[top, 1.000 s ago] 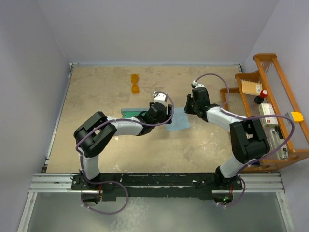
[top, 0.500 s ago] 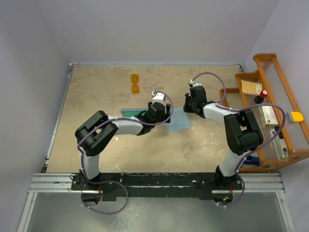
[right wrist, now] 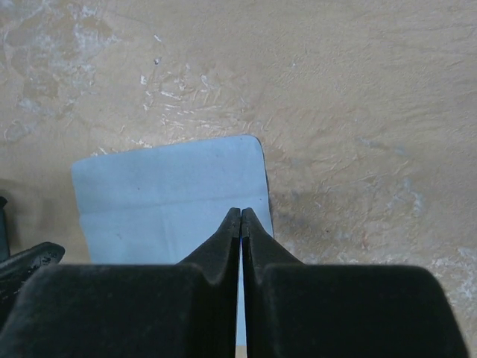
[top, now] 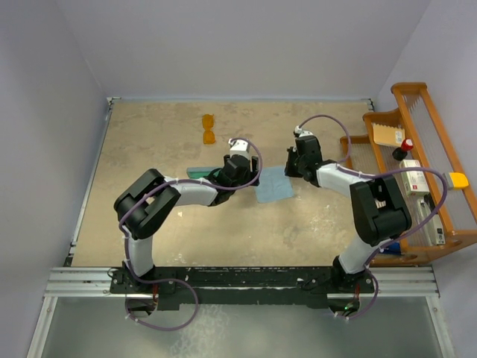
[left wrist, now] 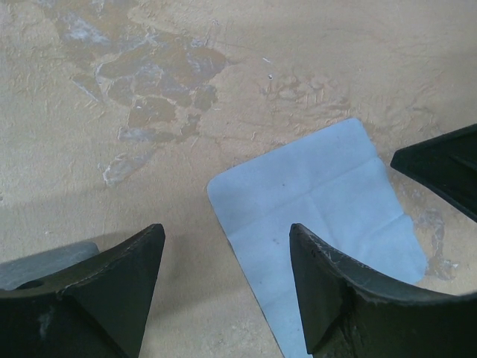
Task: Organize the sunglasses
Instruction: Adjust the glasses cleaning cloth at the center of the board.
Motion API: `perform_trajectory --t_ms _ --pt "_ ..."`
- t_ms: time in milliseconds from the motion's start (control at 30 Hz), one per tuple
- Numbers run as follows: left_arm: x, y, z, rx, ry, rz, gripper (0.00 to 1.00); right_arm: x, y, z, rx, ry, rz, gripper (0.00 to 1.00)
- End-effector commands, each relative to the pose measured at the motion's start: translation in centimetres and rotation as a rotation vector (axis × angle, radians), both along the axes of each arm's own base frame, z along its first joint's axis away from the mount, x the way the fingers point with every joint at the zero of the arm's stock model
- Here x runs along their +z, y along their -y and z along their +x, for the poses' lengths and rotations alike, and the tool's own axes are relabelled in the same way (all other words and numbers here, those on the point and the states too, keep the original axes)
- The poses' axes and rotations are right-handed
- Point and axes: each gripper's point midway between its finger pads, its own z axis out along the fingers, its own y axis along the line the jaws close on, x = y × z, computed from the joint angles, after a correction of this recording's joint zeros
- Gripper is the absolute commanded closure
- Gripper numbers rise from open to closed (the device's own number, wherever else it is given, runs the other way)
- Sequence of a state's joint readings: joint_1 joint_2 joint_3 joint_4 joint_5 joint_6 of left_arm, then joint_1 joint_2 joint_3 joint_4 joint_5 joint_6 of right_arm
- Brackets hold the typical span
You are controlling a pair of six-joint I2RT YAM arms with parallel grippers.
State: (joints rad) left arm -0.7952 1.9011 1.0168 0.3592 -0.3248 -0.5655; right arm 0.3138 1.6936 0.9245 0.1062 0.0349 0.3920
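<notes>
Over the blue cloth (top: 277,188), at its far right corner, the right gripper (right wrist: 241,212) has its fingers pressed together, apparently holding nothing. At the cloth's left edge the left gripper (left wrist: 225,233) is spread wide and empty. With two grippers crowding one cloth, a reach by either could knock the other or drag the cloth askew. Just left of the cloth, one grey-blue case (top: 196,172) lies half hidden under the left arm. Well beyond the cloth, far left, sits one pair of sunglasses (top: 209,129), untouched; its thin frame could slip from a pinch.
</notes>
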Motion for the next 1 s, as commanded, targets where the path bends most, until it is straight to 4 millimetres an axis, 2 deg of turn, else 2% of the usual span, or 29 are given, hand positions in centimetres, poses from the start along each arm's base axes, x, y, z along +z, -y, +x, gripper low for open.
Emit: perform_trajectory --t_ms 0,167,667,967 --pt "2.6 0.6 0.7 0.001 0.050 -0.077 0.35 0.5 0.2 -0.9 0.011 0.018 0.007 1.00" --pt "2.9 0.7 0.7 -0.004 0.053 -0.083 0.34 -0.8 -0.1 -2.1 0.027 -0.021 0.007 1.00" --pt "3.0 0.7 0.5 -0.010 0.053 -0.094 0.34 -2.8 -1.1 -6.6 0.057 -0.067 -0.026 1.00" --pt "3.0 0.7 0.2 -0.016 0.048 -0.102 0.34 -2.6 -0.3 -7.2 0.017 -0.067 -0.042 1.00"
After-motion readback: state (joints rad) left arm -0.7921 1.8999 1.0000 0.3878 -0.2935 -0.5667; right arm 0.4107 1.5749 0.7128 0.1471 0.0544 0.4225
